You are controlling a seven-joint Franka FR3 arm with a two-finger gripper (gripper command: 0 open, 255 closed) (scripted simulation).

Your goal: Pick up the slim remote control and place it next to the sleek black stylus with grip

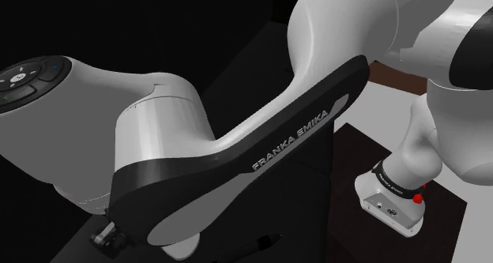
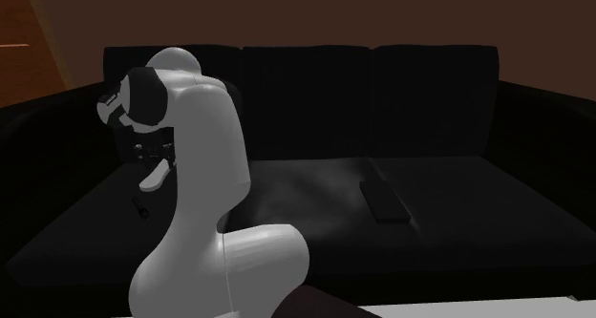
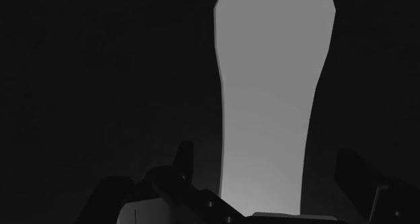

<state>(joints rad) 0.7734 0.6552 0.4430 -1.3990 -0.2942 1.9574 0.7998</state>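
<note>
1. On the black sofa (image 2: 430,77), toward the second exterior view's left, you see the all-black two-finger hand (image 2: 155,165) pointing down over the seat.
2. Right beneath it shows the slim, pale grey remote control (image 2: 153,179), tilted; you cannot tell whether it rests on the cushion.
3. Your wrist view has the fingers (image 3: 183,159) spread wider than the remote, with a gap on each side, clasping nothing.
4. A short black stylus (image 2: 140,209) lies near the remote.
5. A flat dark rectangular object (image 2: 384,200) lies well apart on the middle cushion.
</note>
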